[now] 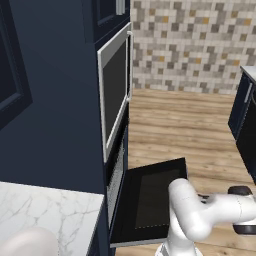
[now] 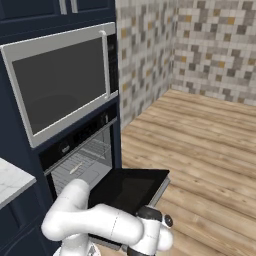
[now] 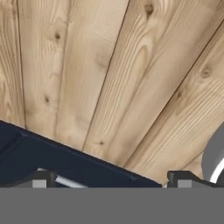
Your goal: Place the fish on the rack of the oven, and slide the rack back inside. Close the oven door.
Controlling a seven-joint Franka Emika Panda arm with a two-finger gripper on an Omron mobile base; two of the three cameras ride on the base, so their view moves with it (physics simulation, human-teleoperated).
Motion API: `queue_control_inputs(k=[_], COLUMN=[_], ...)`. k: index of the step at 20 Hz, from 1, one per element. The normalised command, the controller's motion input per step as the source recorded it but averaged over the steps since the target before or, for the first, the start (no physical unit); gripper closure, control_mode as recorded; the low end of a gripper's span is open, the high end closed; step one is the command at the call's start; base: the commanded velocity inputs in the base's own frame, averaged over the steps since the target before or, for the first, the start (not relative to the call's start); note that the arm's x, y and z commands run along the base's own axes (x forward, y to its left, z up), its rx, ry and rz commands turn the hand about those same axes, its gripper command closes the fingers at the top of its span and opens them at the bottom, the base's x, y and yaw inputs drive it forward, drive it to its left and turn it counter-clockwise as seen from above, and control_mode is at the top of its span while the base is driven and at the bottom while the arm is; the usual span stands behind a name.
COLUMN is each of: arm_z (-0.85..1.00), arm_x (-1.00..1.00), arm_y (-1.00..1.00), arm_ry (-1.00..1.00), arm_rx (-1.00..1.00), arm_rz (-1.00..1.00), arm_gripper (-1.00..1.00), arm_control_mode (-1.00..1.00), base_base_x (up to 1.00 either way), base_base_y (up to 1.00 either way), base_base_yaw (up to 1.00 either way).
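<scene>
the fish [image 2: 75, 169] lies on the rack [image 2: 82, 167] inside the oven [image 2: 80, 155], so placing seems done. the oven door [image 2: 127, 189] hangs open and flat; closing remains. the pincer [image 3: 109, 186] hovers released, tips wide apart, above the wooden floor [image 3: 109, 78] by a navy cabinet front.

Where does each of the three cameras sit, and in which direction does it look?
Left base view: behind the arm's left, facing along the cabinet front at the open oven door; white arm at lower right.
Right base view: behind the arm's right, facing the oven, its rack carrying the fish; arm at lower left.
Hand view: on the hand, facing down at the wooden floor and a navy cabinet front; fingertips at the bottom.
Both base views share the oven and open door.
</scene>
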Motion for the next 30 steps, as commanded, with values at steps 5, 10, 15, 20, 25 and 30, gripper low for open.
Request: queue_control_inputs(k=[5, 10, 15, 20, 25, 30], arm_z=[-0.38, 0.61, 0.8, 0.69, 0.39, 0.08], arm_x=[0.5, 0.03, 0.3, 0.6, 0.95, 1.0], arm_y=[0.66, 0.49, 0.65, 0.76, 0.86, 1.0], arm_ry=[-0.16, -0.35, -0.35, -0.34, -0.2, 0.08], arm_rx=[0.58, 0.75, 0.76, 0.73, 0.69, 0.61], arm_rz=[0.13, 0.04, 0.01, 0.0, 0.06, 0.21], arm_gripper=[-1.0, -1.0, -1.0, -1.0, -1.0, -1.0], arm_control_mode=[-1.0, -1.0, -1.0, -1.0, -1.0, -1.0], base_base_x=[0.0, 0.0, 0.0, 0.0, 0.0, 0.0], base_base_y=[0.0, 0.0, 0.0, 0.0, 0.0, 0.0], base_base_yaw=[0.0, 0.0, 0.0, 0.0, 0.0, 0.0])
